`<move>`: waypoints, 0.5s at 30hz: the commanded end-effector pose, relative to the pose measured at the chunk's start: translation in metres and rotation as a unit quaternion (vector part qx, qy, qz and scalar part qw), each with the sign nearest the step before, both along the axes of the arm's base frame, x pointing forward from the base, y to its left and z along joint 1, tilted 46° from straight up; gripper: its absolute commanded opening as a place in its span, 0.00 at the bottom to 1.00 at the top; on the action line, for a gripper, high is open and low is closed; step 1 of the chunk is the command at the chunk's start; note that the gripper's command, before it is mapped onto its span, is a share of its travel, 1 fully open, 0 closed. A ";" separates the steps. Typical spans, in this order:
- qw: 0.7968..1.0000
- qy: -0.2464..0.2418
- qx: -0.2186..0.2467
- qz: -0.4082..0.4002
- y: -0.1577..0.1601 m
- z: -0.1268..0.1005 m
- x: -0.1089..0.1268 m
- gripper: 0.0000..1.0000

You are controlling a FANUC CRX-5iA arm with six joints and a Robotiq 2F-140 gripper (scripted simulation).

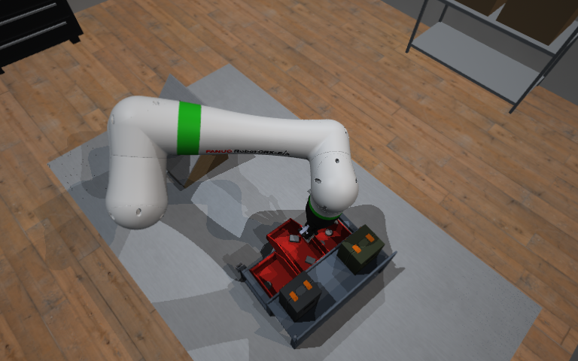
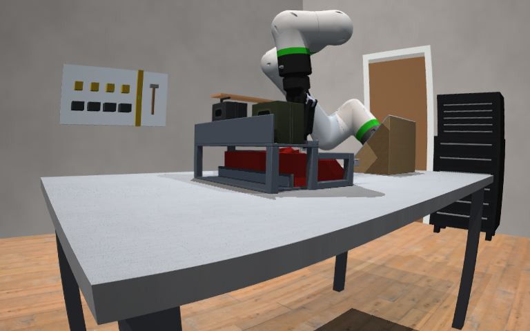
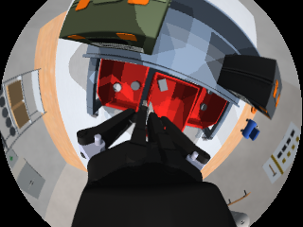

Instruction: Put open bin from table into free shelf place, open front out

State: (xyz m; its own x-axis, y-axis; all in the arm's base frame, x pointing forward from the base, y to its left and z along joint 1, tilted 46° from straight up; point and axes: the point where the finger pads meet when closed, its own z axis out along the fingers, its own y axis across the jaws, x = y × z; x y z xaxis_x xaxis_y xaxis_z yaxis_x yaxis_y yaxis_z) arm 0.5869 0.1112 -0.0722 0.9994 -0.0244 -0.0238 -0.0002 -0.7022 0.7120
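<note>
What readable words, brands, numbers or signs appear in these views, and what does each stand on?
"FANUC Robot CRX-5iA", red and black lettering on the arm's white forearm; the last characters are blurred.
Wall board in the exterior view: yellow and black squares and a hammer picture, no words.
Two cases on the shelf's upper board, the green one and the black one: orange patches, no text readable.
</note>
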 end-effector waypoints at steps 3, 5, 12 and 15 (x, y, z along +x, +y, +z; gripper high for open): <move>1.000 -0.001 0.000 0.001 0.000 0.000 0.000 0.00; 1.000 -0.001 0.000 0.001 0.000 0.000 0.000 0.00; 1.000 -0.001 0.000 0.001 0.000 0.000 0.000 0.00; 1.000 -0.001 0.000 0.001 0.000 0.000 0.000 0.00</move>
State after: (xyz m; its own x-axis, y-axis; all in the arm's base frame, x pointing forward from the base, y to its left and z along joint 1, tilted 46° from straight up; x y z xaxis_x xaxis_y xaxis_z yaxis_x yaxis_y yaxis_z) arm 0.5867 0.1110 -0.0724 0.9995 -0.0219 -0.0213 -0.0002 -0.7023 0.7119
